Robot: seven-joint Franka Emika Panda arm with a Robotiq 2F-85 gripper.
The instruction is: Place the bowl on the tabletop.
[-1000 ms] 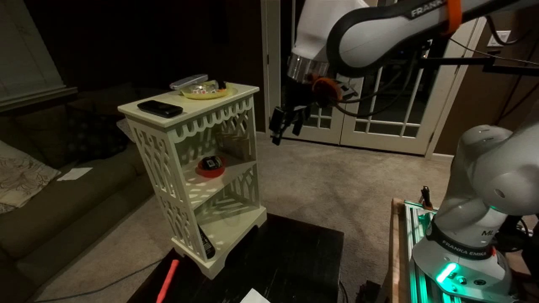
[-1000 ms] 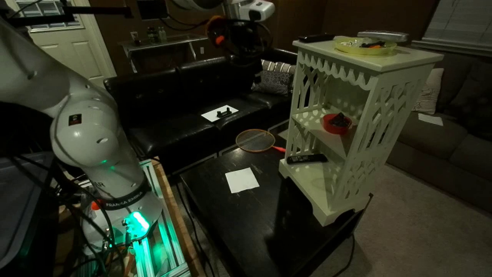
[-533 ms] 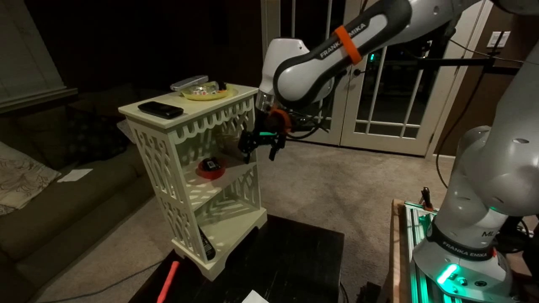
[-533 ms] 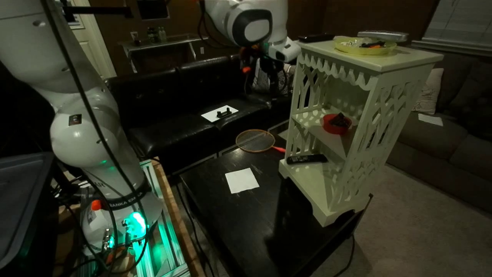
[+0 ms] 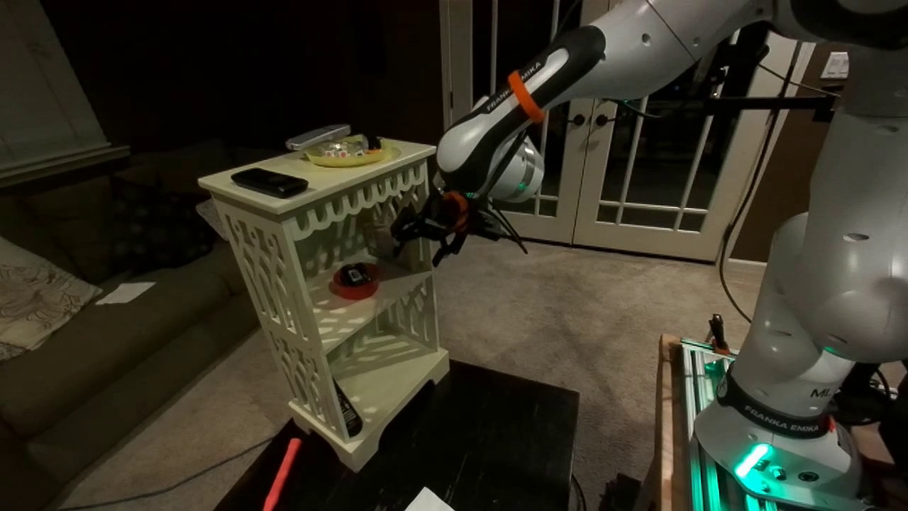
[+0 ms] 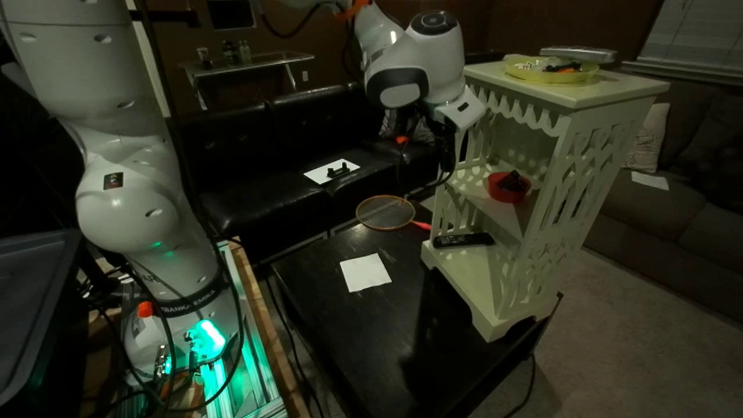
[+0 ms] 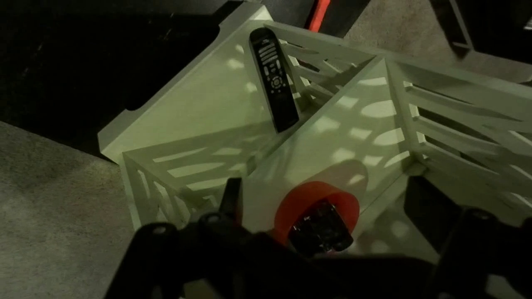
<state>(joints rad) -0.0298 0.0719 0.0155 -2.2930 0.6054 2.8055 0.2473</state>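
The red bowl (image 5: 357, 293) stands on the middle shelf of the cream shelf unit (image 5: 326, 186) with a dark object in it. The bowl (image 6: 504, 193) shows the same way in an exterior view. In the wrist view the bowl (image 7: 303, 197) lies beyond and between my spread fingers, its near edge hidden by the gripper body. My gripper (image 5: 417, 255) is open and empty, tilted at the open front of the shelf unit, apart from the bowl. Its fingers also show in the wrist view (image 7: 324, 185). The black tabletop (image 6: 331, 302) carries the shelf unit.
A black remote (image 7: 274, 79) lies on the bottom shelf. A yellow dish (image 6: 522, 74) and dark flat objects stand on the unit's top. A white paper (image 6: 365, 272) and a racket (image 6: 386, 212) lie on the tabletop. Side posts and scalloped trim frame the shelf opening.
My gripper has moved from right of the shelf unit towards its open front and lower, and has tilted towards the shelf. The bowl has not moved.
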